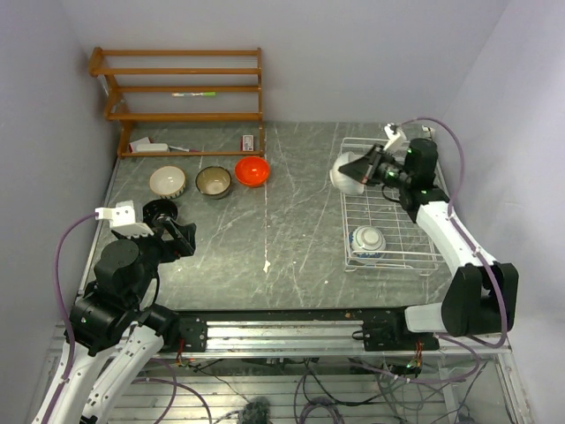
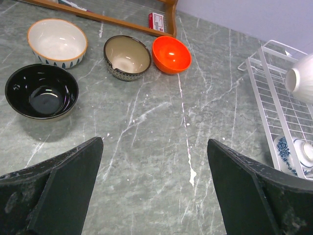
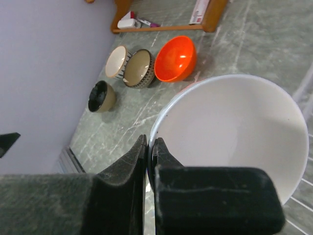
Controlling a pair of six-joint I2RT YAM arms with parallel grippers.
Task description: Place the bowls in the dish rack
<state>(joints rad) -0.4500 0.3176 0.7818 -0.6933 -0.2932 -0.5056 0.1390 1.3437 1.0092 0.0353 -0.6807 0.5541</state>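
Note:
My right gripper [image 1: 360, 170] is shut on the rim of the plain white bowl [image 3: 234, 127] and holds it tilted above the far left corner of the white wire dish rack [image 1: 393, 199]. The blue-and-white bowl [image 1: 367, 240] sits in the rack's near part. The orange-red bowl [image 1: 252, 170], the tan-brown bowl [image 1: 213, 182] and the cream-white bowl [image 1: 167, 181] stand in a row on the table at the back left. My left gripper [image 2: 154, 196] is open and empty above the table, near that row.
A black bowl [image 1: 160, 211] sits just beyond my left gripper. A brown wooden shelf [image 1: 181, 88] stands against the back wall, with a small red box [image 1: 249, 141] at its foot. The walls are close on the left and right.

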